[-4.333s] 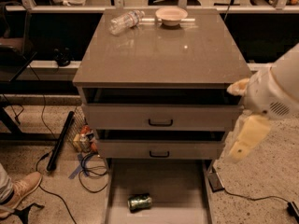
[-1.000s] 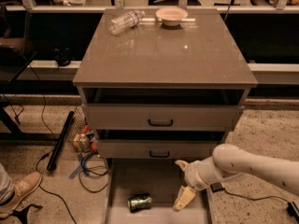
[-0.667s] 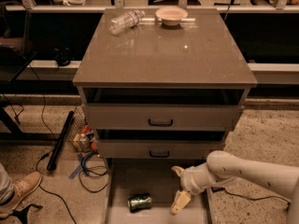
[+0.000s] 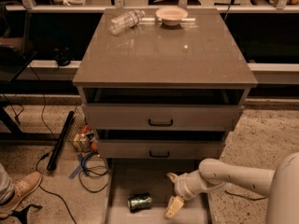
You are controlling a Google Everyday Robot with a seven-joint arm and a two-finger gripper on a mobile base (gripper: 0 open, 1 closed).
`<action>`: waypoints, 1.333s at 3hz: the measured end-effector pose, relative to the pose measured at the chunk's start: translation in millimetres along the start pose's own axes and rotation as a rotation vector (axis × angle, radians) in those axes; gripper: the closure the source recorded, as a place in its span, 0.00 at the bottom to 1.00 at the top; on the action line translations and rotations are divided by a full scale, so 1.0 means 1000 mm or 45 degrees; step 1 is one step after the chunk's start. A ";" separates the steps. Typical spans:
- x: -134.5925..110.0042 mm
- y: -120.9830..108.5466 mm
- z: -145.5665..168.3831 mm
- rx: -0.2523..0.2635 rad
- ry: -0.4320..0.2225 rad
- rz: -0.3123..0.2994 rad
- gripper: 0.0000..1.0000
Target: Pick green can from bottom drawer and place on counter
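Green can (image 4: 140, 201) lying on its side on the floor of the pulled-out bottom drawer (image 4: 140, 176), toward its front. Just right of it, not touching, the pincer (image 4: 172, 192), fingers spread wide with nothing between them. Higher up, on the tabletop (image 4: 163, 55), a plastic bottle (image 4: 125, 21) and a bowl (image 4: 171, 15) near the far edge.

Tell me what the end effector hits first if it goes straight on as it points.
Most likely the green can lying in the bottom drawer: the end effector, open, sits just right of it, pointing left. Depth is unclear, so it might pass above.
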State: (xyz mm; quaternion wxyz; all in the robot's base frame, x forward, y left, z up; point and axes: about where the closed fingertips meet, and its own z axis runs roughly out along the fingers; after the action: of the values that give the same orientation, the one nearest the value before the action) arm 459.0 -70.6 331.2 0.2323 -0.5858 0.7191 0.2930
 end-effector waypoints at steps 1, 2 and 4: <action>0.003 -0.004 0.015 -0.015 0.012 -0.033 0.00; 0.009 -0.021 0.047 -0.028 0.060 -0.128 0.00; 0.010 -0.040 0.118 -0.034 0.115 -0.325 0.00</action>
State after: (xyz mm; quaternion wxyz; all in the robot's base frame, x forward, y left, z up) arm 495.2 -1.6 233.7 0.2271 -0.6881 0.6446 0.2438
